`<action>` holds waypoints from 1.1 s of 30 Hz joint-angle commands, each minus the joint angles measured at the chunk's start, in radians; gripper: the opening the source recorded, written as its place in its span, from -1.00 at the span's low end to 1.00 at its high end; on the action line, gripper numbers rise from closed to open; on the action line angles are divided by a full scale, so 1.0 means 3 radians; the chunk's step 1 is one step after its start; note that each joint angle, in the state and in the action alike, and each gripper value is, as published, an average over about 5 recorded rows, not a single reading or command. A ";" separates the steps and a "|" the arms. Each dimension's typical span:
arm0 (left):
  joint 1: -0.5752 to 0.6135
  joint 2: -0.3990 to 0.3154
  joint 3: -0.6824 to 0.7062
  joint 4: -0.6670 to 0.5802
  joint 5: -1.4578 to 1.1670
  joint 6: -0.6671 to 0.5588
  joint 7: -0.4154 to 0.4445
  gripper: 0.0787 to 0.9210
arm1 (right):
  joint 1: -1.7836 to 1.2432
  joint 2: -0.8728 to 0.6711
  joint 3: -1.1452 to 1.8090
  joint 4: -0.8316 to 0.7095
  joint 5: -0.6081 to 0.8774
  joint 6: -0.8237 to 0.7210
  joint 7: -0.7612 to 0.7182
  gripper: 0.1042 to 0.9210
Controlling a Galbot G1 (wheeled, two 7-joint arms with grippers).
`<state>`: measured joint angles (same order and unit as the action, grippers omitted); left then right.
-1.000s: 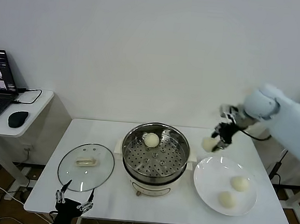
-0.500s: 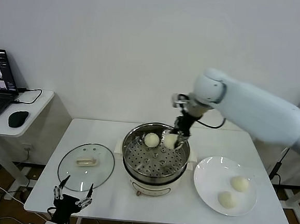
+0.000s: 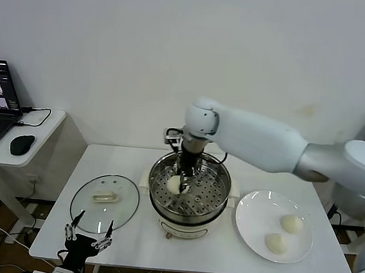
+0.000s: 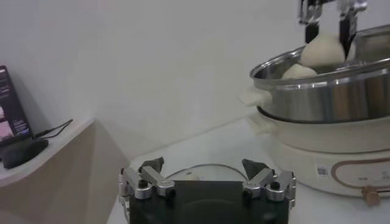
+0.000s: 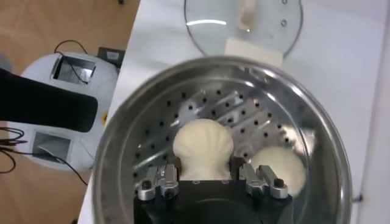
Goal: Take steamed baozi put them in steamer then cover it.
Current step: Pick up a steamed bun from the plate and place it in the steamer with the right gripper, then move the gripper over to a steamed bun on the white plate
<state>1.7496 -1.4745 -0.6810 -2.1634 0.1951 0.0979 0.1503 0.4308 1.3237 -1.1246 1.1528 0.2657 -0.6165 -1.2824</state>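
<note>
While the right arm reaches across from the plate side, the head view shows the right gripper [image 3: 182, 182] low inside the steamer [image 3: 190, 186], jaws pinching a baozi [image 3: 174, 184] just over the perforated tray, probably to set it beside the bun already in there, which the arm hides in this view. Two more baozi [image 3: 291, 223] [image 3: 276, 243] wait on the white plate [image 3: 251, 225], right of the steamer. The cover [image 3: 104, 202] lies flat on the table [image 3: 136, 164] left of the steamer, handle up, likely parked until all buns are in. The left gripper [image 3: 87, 243] hangs off the table's near edge, idle, jaws spread.

From the left wrist view: left gripper [image 4: 205, 185] fingers apart, holding nothing. Steamer [image 4: 329, 91] on its white base; held baozi [image 4: 323, 50] between the right arm's dark fingers above the rim, a second bun [image 4: 298, 71] behind it. A small label on the base is too small to read.

From the right wrist view: right gripper [image 5: 204, 179] closed on the held baozi [image 5: 203, 142], another baozi [image 5: 279, 168] close beside it on the tray. Cover [image 5: 244, 21] on the table beyond the steamer rim [image 5: 122, 134]. No readable writing anywhere.
</note>
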 commanded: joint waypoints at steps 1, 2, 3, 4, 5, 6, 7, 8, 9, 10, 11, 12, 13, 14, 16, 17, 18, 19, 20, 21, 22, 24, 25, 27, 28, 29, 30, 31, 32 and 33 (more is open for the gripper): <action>-0.0004 0.0003 0.0008 0.0029 -0.0009 -0.0003 -0.0005 0.77 | -0.0143 0.0366 -0.0001 -0.0407 -0.0146 -0.0011 0.0014 -0.03; -0.0006 0.0004 0.0008 0.0034 -0.0011 -0.0004 -0.0007 0.77 | -0.0154 0.0372 -0.0001 -0.0430 -0.0169 -0.0005 0.0017 -0.03; -0.0008 0.0005 0.0008 0.0040 -0.0012 -0.0004 -0.0008 0.77 | -0.0165 0.0377 0.0001 -0.0454 -0.0191 0.0000 0.0022 -0.03; -0.0009 0.0007 0.0008 0.0046 -0.0013 -0.0005 -0.0009 0.77 | -0.0176 0.0380 0.0004 -0.0472 -0.0210 0.0004 0.0028 -0.03; -0.0010 0.0008 0.0007 0.0051 -0.0014 -0.0005 -0.0011 0.77 | -0.0187 0.0383 0.0010 -0.0490 -0.0229 0.0008 0.0036 -0.03; -0.0011 0.0010 0.0007 0.0056 -0.0015 -0.0006 -0.0012 0.77 | -0.0199 0.0386 0.0018 -0.0505 -0.0247 0.0011 0.0043 -0.03; -0.0012 0.0011 0.0007 0.0060 -0.0016 -0.0006 -0.0012 0.77 | -0.0209 0.0387 0.0028 -0.0514 -0.0262 0.0012 0.0051 -0.03; -0.0013 0.0011 0.0007 0.0062 -0.0016 -0.0007 -0.0012 0.77 | -0.0220 0.0389 0.0039 -0.0522 -0.0274 0.0014 0.0065 -0.03; -0.0014 0.0010 0.0007 0.0063 -0.0017 -0.0007 -0.0012 0.77 | -0.0231 0.0390 0.0052 -0.0527 -0.0281 0.0015 0.0080 -0.03; -0.0016 0.0009 0.0007 0.0064 -0.0018 -0.0007 -0.0012 0.77 | -0.0241 0.0391 0.0065 -0.0531 -0.0286 0.0015 0.0095 -0.03; -0.0018 0.0006 0.0008 0.0065 -0.0018 -0.0006 -0.0011 0.77 | -0.0249 0.0392 0.0079 -0.0531 -0.0286 0.0016 0.0111 -0.03; -0.0021 0.0001 0.0011 0.0064 -0.0017 -0.0006 -0.0011 0.77 | -0.0258 0.0393 0.0094 -0.0529 -0.0285 0.0014 0.0126 -0.03; -0.0023 -0.0005 0.0015 0.0062 -0.0016 -0.0005 -0.0010 0.77 | -0.0266 0.0393 0.0107 -0.0525 -0.0284 0.0013 0.0135 -0.01; -0.0024 -0.0011 0.0020 0.0059 -0.0015 -0.0005 -0.0010 0.77 | -0.0272 0.0393 0.0117 -0.0520 -0.0283 0.0012 0.0142 0.01; -0.0024 -0.0024 0.0035 0.0054 -0.0010 -0.0004 -0.0009 0.77 | -0.0278 0.0387 0.0129 -0.0503 -0.0282 0.0007 0.0150 0.11; -0.0023 -0.0028 0.0040 0.0053 -0.0008 -0.0004 -0.0009 0.77 | -0.0277 0.0379 0.0132 -0.0490 -0.0281 0.0004 0.0151 0.17; -0.0020 -0.0031 0.0045 0.0053 -0.0006 -0.0005 -0.0010 0.77 | -0.0275 0.0367 0.0134 -0.0475 -0.0280 0.0001 0.0152 0.23; -0.0017 -0.0032 0.0048 0.0053 -0.0004 -0.0005 -0.0011 0.77 | -0.0270 0.0346 0.0137 -0.0453 -0.0280 -0.0003 0.0152 0.32; -0.0013 -0.0032 0.0048 0.0053 -0.0003 -0.0005 -0.0012 0.77 | -0.0264 0.0322 0.0139 -0.0430 -0.0279 -0.0008 0.0151 0.38; -0.0010 -0.0032 0.0047 0.0052 -0.0002 -0.0006 -0.0012 0.77 | -0.0255 0.0290 0.0142 -0.0399 -0.0278 -0.0012 0.0151 0.45; -0.0007 -0.0032 0.0046 0.0049 -0.0002 -0.0006 -0.0013 0.77 | -0.0239 0.0243 0.0146 -0.0354 -0.0276 -0.0016 0.0149 0.53; -0.0002 -0.0033 0.0043 0.0039 -0.0002 -0.0005 -0.0012 0.77 | -0.0200 0.0141 0.0162 -0.0245 -0.0266 -0.0022 0.0141 0.64; 0.0000 -0.0033 0.0042 0.0033 -0.0002 -0.0004 -0.0012 0.77 | -0.0172 0.0073 0.0179 -0.0169 -0.0260 -0.0024 0.0133 0.69; 0.0005 -0.0036 0.0042 0.0021 0.0000 -0.0003 -0.0009 0.77 | -0.0107 -0.0068 0.0222 -0.0022 -0.0249 -0.0022 0.0113 0.74; 0.0009 -0.0037 0.0043 0.0014 0.0001 -0.0002 -0.0007 0.77 | -0.0063 -0.0162 0.0255 0.0061 -0.0243 -0.0017 0.0098 0.75; 0.0012 -0.0038 0.0043 0.0007 0.0003 -0.0001 -0.0006 0.77 | -0.0014 -0.0268 0.0292 0.0145 -0.0236 -0.0012 0.0082 0.75; 0.0016 -0.0040 0.0042 0.0000 0.0004 0.0000 -0.0003 0.77 | 0.0035 -0.0367 0.0326 0.0219 -0.0227 -0.0004 0.0065 0.76; 0.0020 -0.0041 0.0041 -0.0006 0.0004 0.0001 -0.0001 0.77 | 0.0091 -0.0486 0.0365 0.0305 -0.0217 0.0006 0.0045 0.76; 0.0024 -0.0041 0.0038 -0.0010 0.0005 0.0002 0.0001 0.77 | 0.0147 -0.0600 0.0401 0.0382 -0.0208 0.0018 0.0025 0.76; 0.0026 -0.0041 0.0034 -0.0011 0.0005 0.0003 0.0003 0.77 | 0.0197 -0.0710 0.0430 0.0454 -0.0201 0.0030 0.0008 0.76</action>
<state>1.7550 -1.4862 -0.6696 -2.1622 0.1958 0.0973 0.1491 0.4117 1.3047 -1.0462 1.1370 0.2005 -0.6134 -1.2632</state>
